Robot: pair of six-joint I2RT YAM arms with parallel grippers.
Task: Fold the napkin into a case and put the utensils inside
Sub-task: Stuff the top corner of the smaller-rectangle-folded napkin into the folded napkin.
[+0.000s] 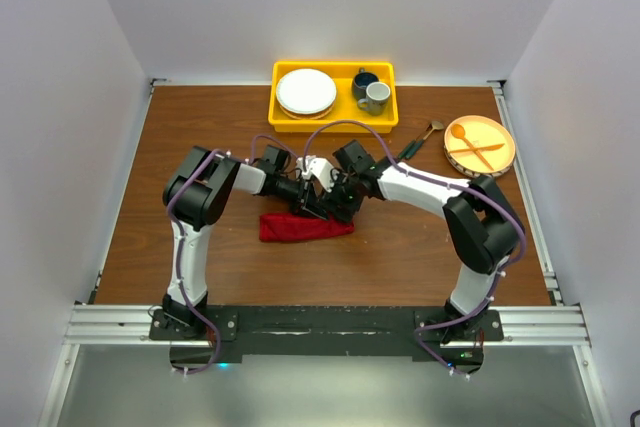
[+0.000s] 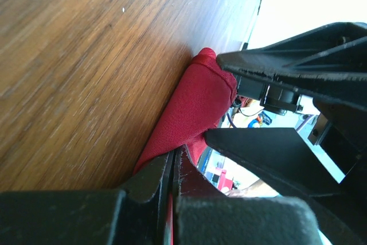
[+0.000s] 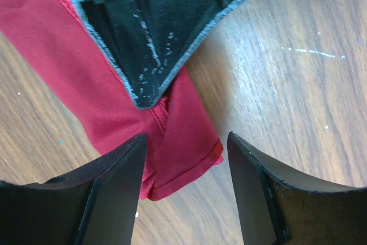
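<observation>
**Left gripper**: the jaws are closed tight, with a fold of the napkin pinched in the seam between them. From the grip the red cloth runs out across the wooden table as a narrow, rounded, folded band. The number of layers cannot be told.

**Right gripper**: the jaws stand apart and hold nothing. Its two fingers straddle one end of the folded napkin, and the hemmed corner lies in the gap between them. Whether the finger on the left of that view touches the cloth cannot be told. The other finger is off the cloth, over bare wood. The left gripper's black finger enters this view from above and meets the cloth just short of that end.

**Overhead view:** both arms reach inward, and the two grippers meet head to head near the middle of the table. The napkin lies just on their near side, a long narrow strip running left to right on the wood.

**Far edge:**
- A yellow tray holds a white plate, a dark blue mug and a grey mug side by side.
- To its right, a round wooden plate carries the utensils: a round-bowled spoon crossed by a second thin piece, well apart from the napkin.
- Between the tray and that plate, two dark-handled utensils lie on the table.
</observation>
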